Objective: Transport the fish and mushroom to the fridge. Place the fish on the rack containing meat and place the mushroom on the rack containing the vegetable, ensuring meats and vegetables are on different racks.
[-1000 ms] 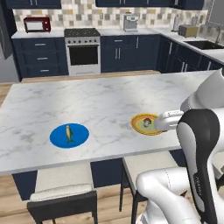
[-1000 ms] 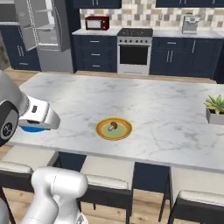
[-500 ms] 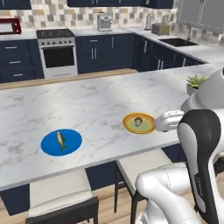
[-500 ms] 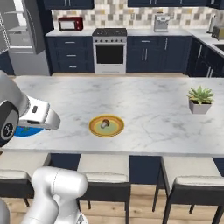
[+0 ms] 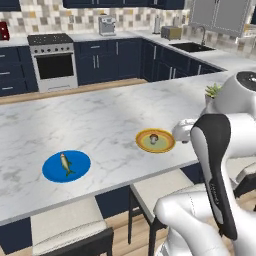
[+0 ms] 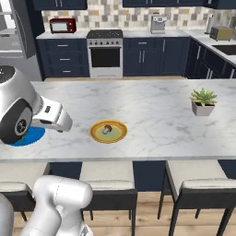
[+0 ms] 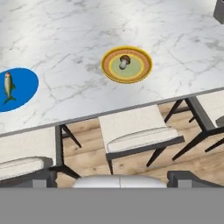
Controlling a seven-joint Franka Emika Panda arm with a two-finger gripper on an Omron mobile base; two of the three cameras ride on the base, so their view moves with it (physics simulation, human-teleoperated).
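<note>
arm: it's folding up high and close to the base, elbow bulging in the right half of the left base view, with the white forearm sticking out level over the near edge of the table [image 5: 100, 120]
claw: the tips are showing at the bottom of the hand view, and it's sitting fully apart with nothing in it, looking down from above the stools at the table edge
fish [image 5: 65, 163]: lying flat on the blue plate [image 5: 52, 172], lower left of the left base view and far left of the hand view [image 7: 8, 86]
blue plate: poking out from behind the arm at the left edge of the right base view [image 6: 32, 135]
mushroom [image 6: 107, 130]: sitting in the middle of the yellow plate [image 6: 97, 137], center-left of the right base view; upper middle in the hand view [image 7: 124, 61]
plates: well apart from each other on the marble
plant [image 6: 203, 101]: potted, standing at the right side of the right base view
stools [image 7: 139, 133]: tucking under the table's near edge
</note>
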